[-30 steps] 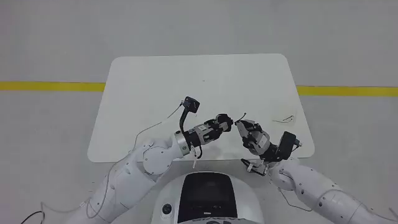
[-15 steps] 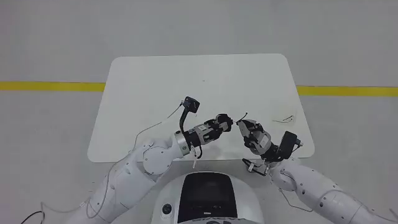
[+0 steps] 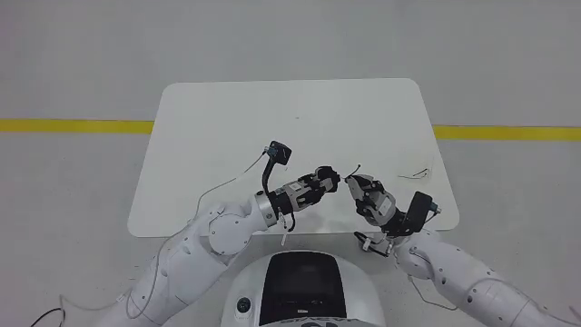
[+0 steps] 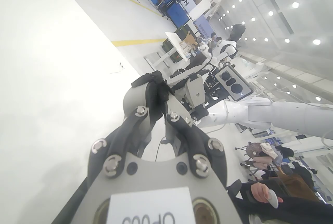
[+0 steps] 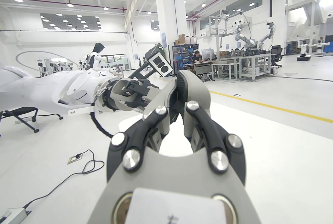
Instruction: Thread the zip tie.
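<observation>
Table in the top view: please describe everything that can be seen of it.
The table has a white, smooth top, roughly rectangular with rounded corners, lying flat. It covers part of a yellow floor line. A thin loose strand lies on it near the right edge. The left gripper and right gripper hang above its near part.

Nothing fully readable: left wrist label (image 4: 152, 205) print cropped, upside down; right wrist label (image 5: 177, 206) cropped; hall sign (image 4: 188, 2) partly hidden.

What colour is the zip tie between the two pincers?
The zip tie looks black, a thin strand; the top view shows it best.
</observation>
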